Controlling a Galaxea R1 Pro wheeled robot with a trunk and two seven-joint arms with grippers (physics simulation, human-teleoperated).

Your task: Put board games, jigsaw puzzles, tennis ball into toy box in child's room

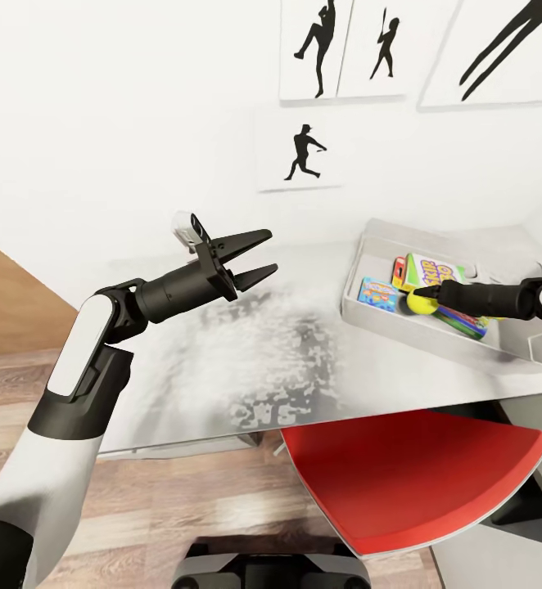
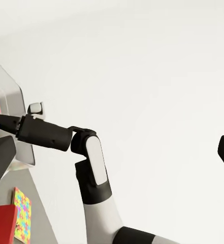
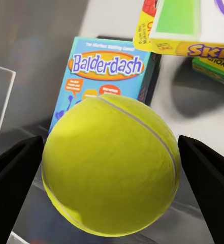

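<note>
My right end effector point(image 1: 425, 296) clamps the tennis ball point(image 1: 421, 304) over the toy box point(image 1: 369, 245); careless release may bounce it out.

You see the toy box point(image 1: 361, 278) at the right of the head view, on the table point(image 1: 222, 360). Over it the ball point(image 1: 421, 303) sits between two gripper fingers. A chair point(image 1: 410, 474) is at lower right, before the table.
</note>
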